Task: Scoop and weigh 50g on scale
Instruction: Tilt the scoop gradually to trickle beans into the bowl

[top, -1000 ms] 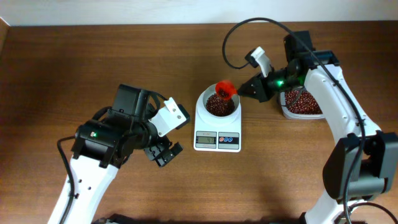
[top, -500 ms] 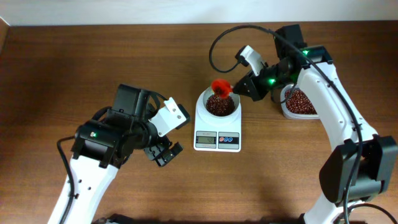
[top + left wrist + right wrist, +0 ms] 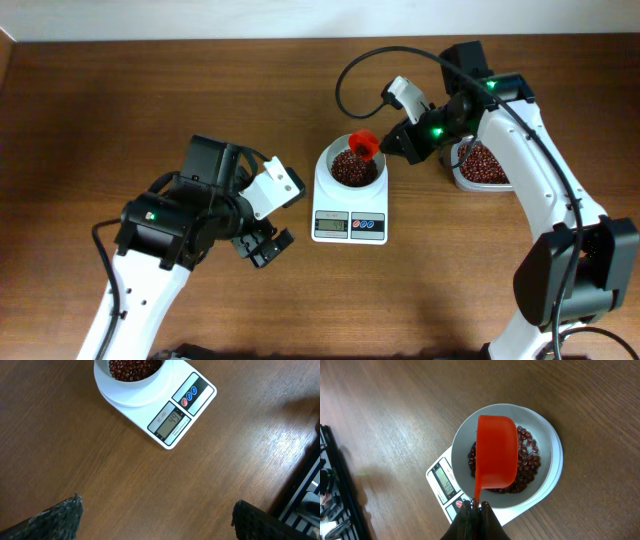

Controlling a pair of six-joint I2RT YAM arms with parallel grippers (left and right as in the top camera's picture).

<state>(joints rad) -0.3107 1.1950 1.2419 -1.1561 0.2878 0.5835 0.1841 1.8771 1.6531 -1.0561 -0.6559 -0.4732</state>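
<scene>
One scale [image 3: 349, 226], centre of worktop [image 3: 150, 90]; bowl [image 3: 322, 165] of red beans [image 3: 352, 168] at 12 o'clock of display [image 3: 331, 226]. One red scoop [image 3: 495, 450], tipped over bowl, handle clenched in right fingers [image 3: 462, 522]. Left fingers [image 3: 55, 520] spread wide, empty, 8 o'clock of scale. Advised: trickle slowly, watch display, stop at target.

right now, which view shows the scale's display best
Left wrist: the display sits close, unobstructed, digits visible. Overhead shows it tiny, below the bowl. Right wrist shows it slanted, beside the red scoop.
</scene>
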